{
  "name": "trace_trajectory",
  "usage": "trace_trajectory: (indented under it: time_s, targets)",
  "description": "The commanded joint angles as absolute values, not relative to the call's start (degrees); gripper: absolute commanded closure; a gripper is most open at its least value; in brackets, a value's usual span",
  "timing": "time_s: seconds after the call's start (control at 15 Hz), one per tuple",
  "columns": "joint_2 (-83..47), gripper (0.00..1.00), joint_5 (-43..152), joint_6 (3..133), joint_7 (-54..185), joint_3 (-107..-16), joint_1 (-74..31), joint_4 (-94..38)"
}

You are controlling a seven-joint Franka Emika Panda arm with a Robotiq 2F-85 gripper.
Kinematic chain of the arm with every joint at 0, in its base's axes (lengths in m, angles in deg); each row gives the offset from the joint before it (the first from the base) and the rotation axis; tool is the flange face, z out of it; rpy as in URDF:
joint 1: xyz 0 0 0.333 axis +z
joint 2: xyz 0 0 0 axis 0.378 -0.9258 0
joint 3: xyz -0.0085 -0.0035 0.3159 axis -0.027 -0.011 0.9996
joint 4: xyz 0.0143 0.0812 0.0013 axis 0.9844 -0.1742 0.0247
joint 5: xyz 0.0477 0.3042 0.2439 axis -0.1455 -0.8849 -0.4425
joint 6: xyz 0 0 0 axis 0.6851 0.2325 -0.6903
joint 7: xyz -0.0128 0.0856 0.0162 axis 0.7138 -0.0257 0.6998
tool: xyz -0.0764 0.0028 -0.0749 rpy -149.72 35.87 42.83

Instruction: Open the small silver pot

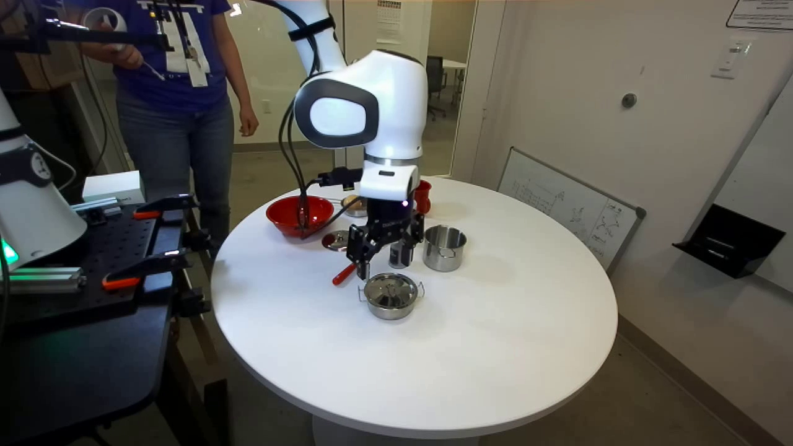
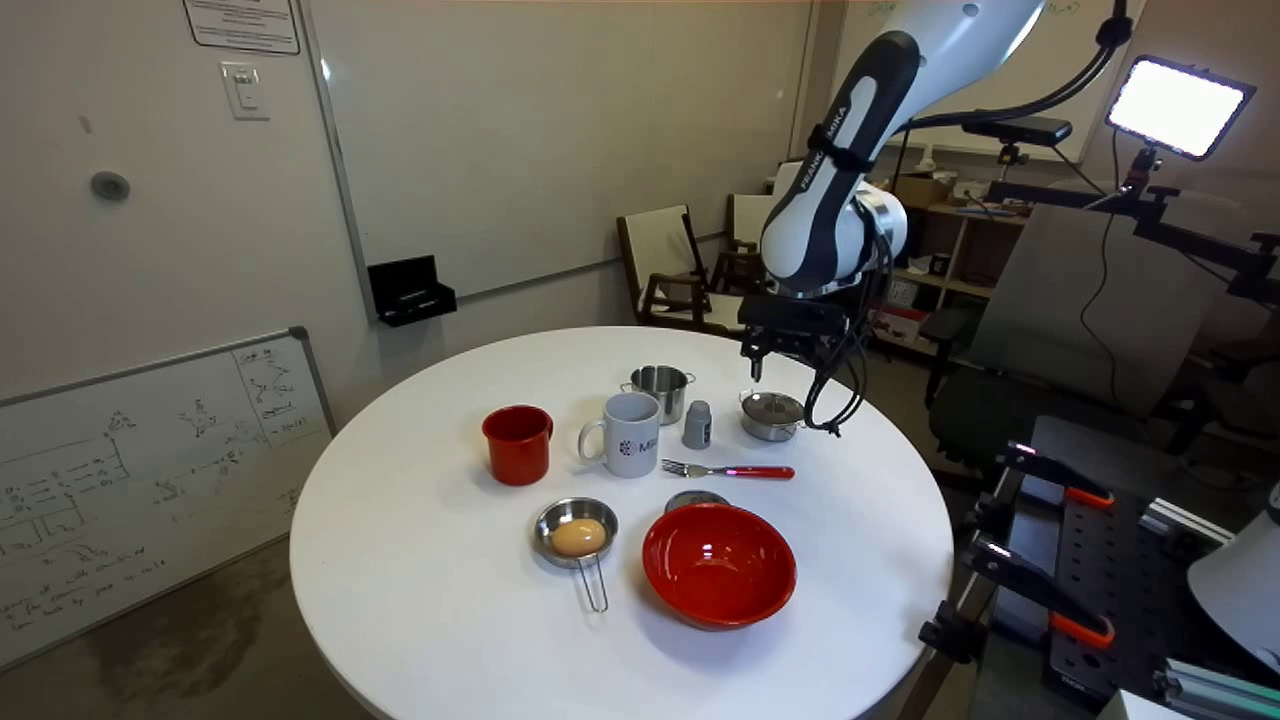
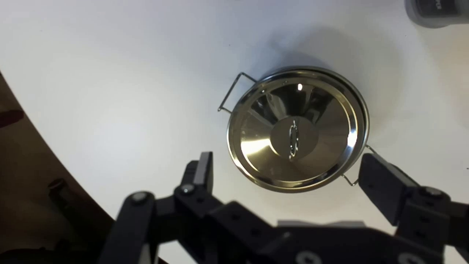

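Observation:
The small silver pot stands on the white table in both exterior views point(image 1: 390, 310) point(image 2: 770, 430) and in the wrist view point(image 3: 361, 106). Its shiny lid point(image 3: 263, 161) lies on top, with a thin upright wire loop handle point(image 3: 294, 141) at the dark centre. Two wire side handles stick out from the pot. My gripper point(image 3: 287, 161) is open and empty, its fingers wide apart. It hangs above the pot, also seen in both exterior views point(image 1: 390, 260) point(image 2: 780, 365). In the wrist view the right finger overlaps one side handle; I cannot tell that they touch.
Close by are a taller silver pot point(image 1: 444, 249), a grey shaker point(image 2: 698, 426) and a red-handled fork point(image 2: 745, 471). Farther off are a loose lid point(image 1: 335, 240), a red bowl point(image 2: 718, 565), a white mug point(image 2: 632, 440), a red mug point(image 2: 518, 447) and a pan with an egg point(image 2: 578, 537).

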State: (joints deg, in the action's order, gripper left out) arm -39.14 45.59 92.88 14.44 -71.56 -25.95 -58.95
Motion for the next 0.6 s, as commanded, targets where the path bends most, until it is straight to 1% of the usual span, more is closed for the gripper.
trace_trajectory:
  time_s: [0.0,0.53]
  targets:
    - [-40.5,0.0,41.7,95.6,19.1,-68.9,-28.4,-58.2]
    - [-42.9,0.0,37.7,96.6,24.9,-67.3,-30.6,-56.8]
